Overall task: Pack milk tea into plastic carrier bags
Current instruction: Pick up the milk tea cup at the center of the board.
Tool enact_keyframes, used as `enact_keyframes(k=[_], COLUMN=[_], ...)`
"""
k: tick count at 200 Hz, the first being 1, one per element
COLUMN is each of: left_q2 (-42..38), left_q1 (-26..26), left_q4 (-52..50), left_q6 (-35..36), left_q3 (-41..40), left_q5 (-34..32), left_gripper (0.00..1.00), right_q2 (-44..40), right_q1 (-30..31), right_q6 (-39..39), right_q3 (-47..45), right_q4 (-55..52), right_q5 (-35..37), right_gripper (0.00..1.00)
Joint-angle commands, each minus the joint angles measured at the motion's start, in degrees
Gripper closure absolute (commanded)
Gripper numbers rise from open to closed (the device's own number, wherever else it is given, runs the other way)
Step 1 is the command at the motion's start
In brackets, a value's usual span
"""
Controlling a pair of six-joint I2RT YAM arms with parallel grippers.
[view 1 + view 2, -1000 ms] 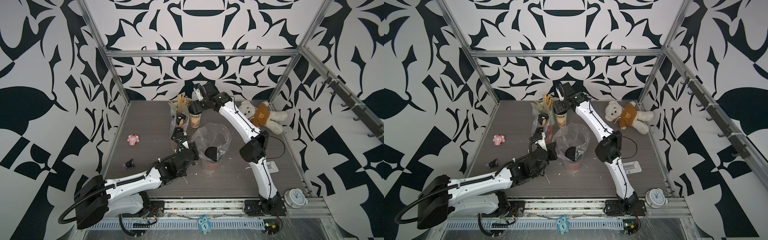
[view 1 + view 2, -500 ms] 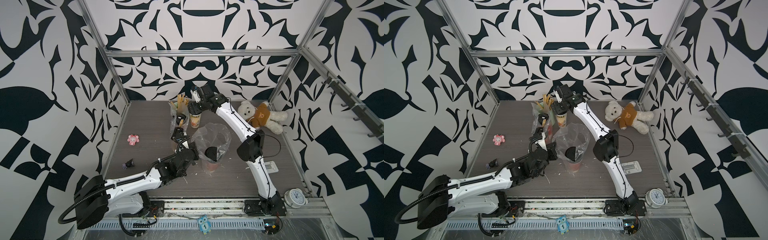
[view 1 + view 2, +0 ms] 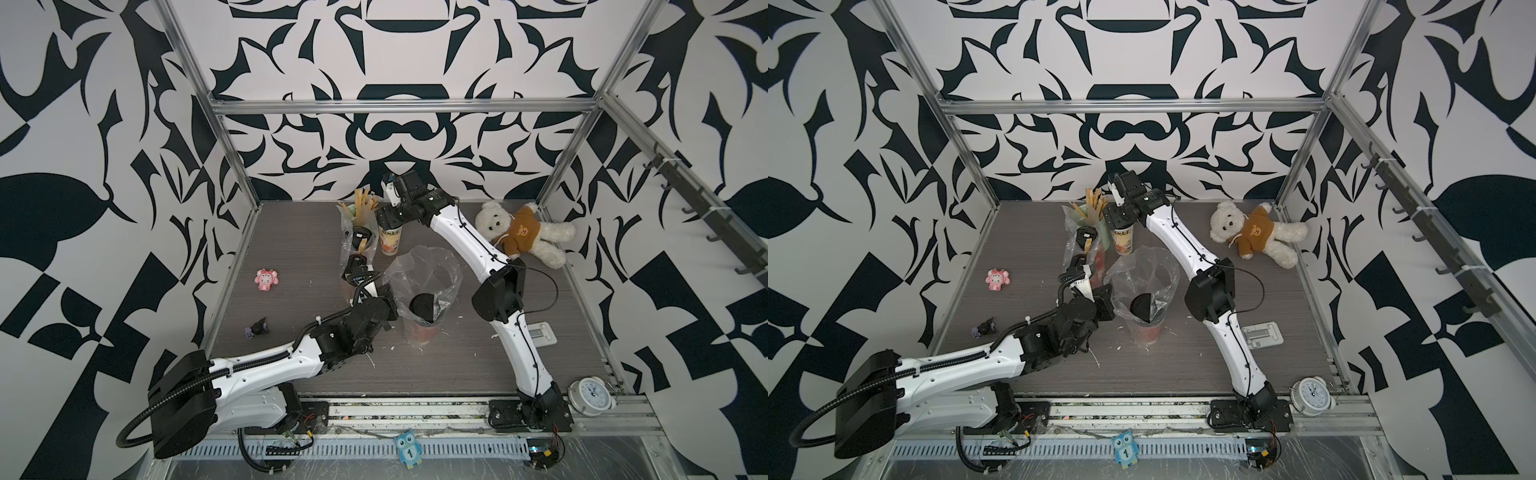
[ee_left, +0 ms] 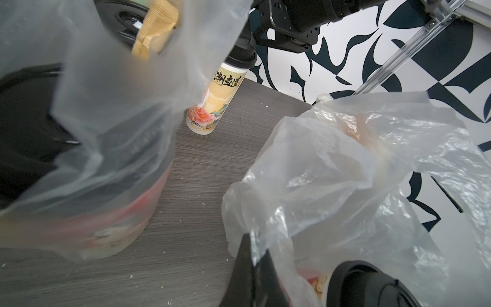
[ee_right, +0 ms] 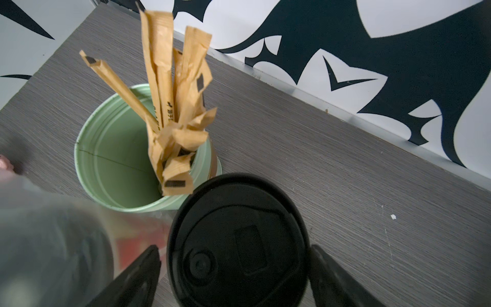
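1 outstretched right arm (image 3: 465, 237) holds open jaws astride cream cup (image 3: 391, 243); left jaws clamp clear bag (image 3: 432, 266) rim.

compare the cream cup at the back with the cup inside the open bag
The cream cup stands bare on the table; the bagged cup sits inside the clear bag. The cream cup's sleeve is cream-yellow, the bagged cup's red. Both are upright with black lids.

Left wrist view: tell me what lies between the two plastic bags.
Tabletop and the cream cup separate the packed bag from the open bag; the left wrist view shows it.
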Motion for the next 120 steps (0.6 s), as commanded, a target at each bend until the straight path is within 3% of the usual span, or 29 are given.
enact_keyframes(k=[1,67,120], left_q2=[0.0,-0.2,-0.8], left_q1=[0.0,0.0,0.0], left_q4=[-0.7,-1.0,-1.5], left_q6=[-0.5,-0.7,-0.9], left_q3=[0.5,0.4,0.2], left_q5=[-0.7,-0.7,-0.7], left_gripper=[1.0,1.0,1.0], right_q2=[-0.9,-0.5,-0.1], right_q1=[0.0,0.0,0.0], right_q6=[0.2,0.3,0.3], right_q3=[2.1,1.9,1.6], right_q4=[1.9,1.7,1.1], right_q5=[1.0,1.6,1.9], right_gripper=[0.11,0.19,0.17])
